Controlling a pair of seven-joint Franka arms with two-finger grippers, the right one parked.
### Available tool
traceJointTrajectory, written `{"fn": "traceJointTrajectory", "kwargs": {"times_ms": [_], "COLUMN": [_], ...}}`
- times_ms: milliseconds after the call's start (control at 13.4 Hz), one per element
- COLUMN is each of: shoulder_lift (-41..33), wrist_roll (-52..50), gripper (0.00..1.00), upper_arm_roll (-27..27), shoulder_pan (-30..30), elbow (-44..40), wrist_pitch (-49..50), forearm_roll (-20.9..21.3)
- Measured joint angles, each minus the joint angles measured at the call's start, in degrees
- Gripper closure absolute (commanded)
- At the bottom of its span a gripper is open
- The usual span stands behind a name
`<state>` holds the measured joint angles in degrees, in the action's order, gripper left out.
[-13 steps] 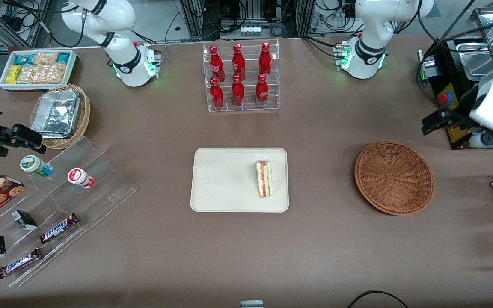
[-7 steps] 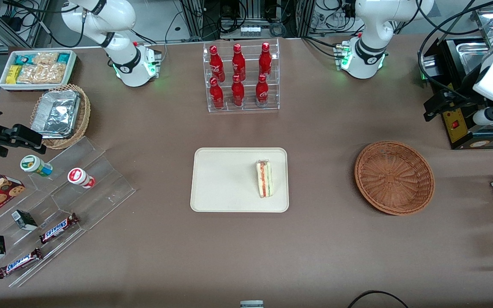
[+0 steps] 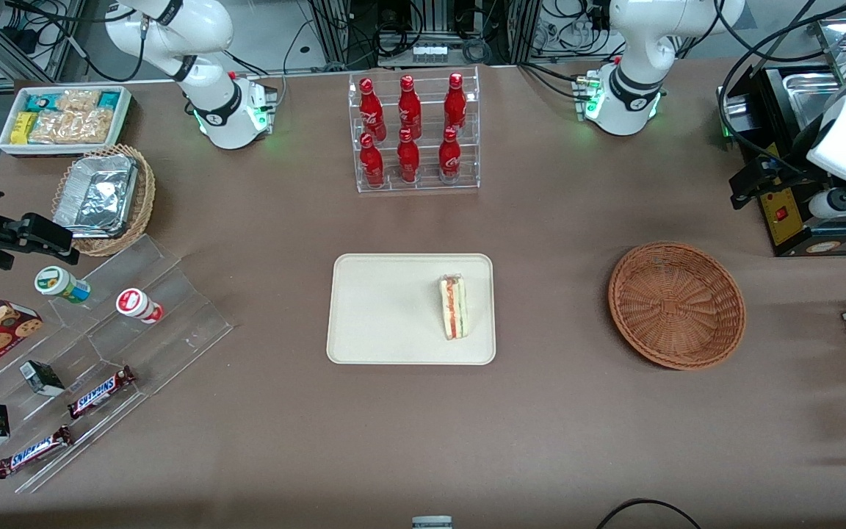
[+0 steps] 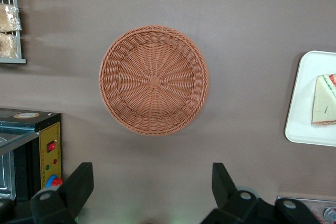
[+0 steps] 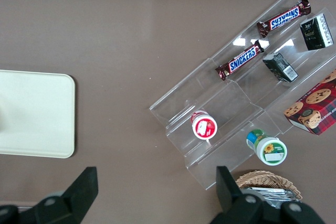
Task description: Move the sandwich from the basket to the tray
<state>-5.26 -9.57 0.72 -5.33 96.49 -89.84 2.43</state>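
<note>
I've pulled the left arm's gripper (image 4: 149, 195) up & back toward its end of the surface (image 3: 555, 411), well apart from the work; over the last sec it has climbed a bit farther from the round reddish-brown wicker basket (image 3: 677, 305). Fingers spread wide, nothing held. Basket sits bare. The pale triangular bread wedge, i.e. the sandwich (image 3: 454, 306), lies on the cream rectangular tray (image 3: 379, 312), near the rim at the basket's end, red & green filling showing on the cut side. Task looks done imo.
</note>
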Motion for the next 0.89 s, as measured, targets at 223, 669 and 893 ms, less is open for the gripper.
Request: {"fn": "traceJointTrajectory", "kwargs": {"times_ms": [223, 669, 893], "shoulder_lift": [-0.05, -0.02, -0.02], "wrist_roll": [0.0, 0.0, 0.0], "gripper": [0.0, 0.0, 0.0], "upper_arm_roll": [0.0, -0.01, -0.06], "shoulder_pan": [0.0, -0.02, -0.02], "elbow": [-0.02, -0.11, -0.16], "wrist_pitch": [0.0, 0.45, 2.14], "forearm_roll": [0.0, -2.28, -2.28]}}
